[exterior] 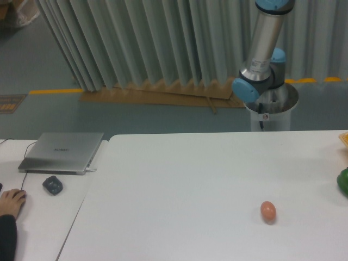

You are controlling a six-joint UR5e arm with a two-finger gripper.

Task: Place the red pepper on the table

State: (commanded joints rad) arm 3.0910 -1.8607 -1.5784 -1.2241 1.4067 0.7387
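The red pepper is out of view. The large white table [190, 179] fills the lower part of the camera view. Only the arm's base and lower links [263, 60] show, behind the table's far right edge. The gripper itself is outside the frame.
An orange-brown egg [268, 211] lies on the table at the right. A glossy green vegetable [343, 182] is cut off by the right edge. On the left desk sit a closed laptop [63, 151], a small dark object [53, 185] and a person's hand [11, 202] on a mouse.
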